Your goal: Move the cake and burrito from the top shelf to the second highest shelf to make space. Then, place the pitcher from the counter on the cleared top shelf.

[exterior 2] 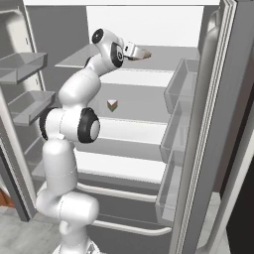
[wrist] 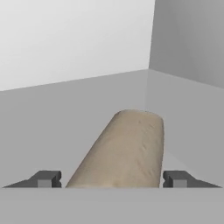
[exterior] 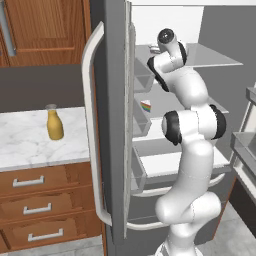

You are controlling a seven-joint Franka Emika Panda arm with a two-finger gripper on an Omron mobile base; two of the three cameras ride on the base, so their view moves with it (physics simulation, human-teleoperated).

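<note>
The brown-tan burrito point(wrist: 124, 148) lies on the pale-grey top shelf point(wrist: 52, 127), pointing away toward the fridge's back corner. My gripper point(wrist: 111, 178) is open, one fingertip close on each side of the burrito's near end. From the right base view the gripper point(exterior 2: 140, 53) reaches in over the top shelf point(exterior 2: 173, 58) at the burrito point(exterior 2: 147, 53). The rainbow cake point(exterior 2: 112, 104) sits on the second highest shelf point(exterior 2: 144, 99), also seen as the cake point(exterior: 146, 106) past the door edge. The pitcher point(exterior: 54, 125) stands upright on the counter point(exterior: 25, 145), left of the fridge.
The open fridge door with its long pale handle point(exterior: 92, 125) stands between counter and shelves. Clear door bins point(exterior 2: 178, 84) line the right side, more bins point(exterior 2: 25, 64) the left. Wooden drawers point(exterior: 35, 205) sit under the counter. Lower shelves point(exterior 2: 124, 166) lie below.
</note>
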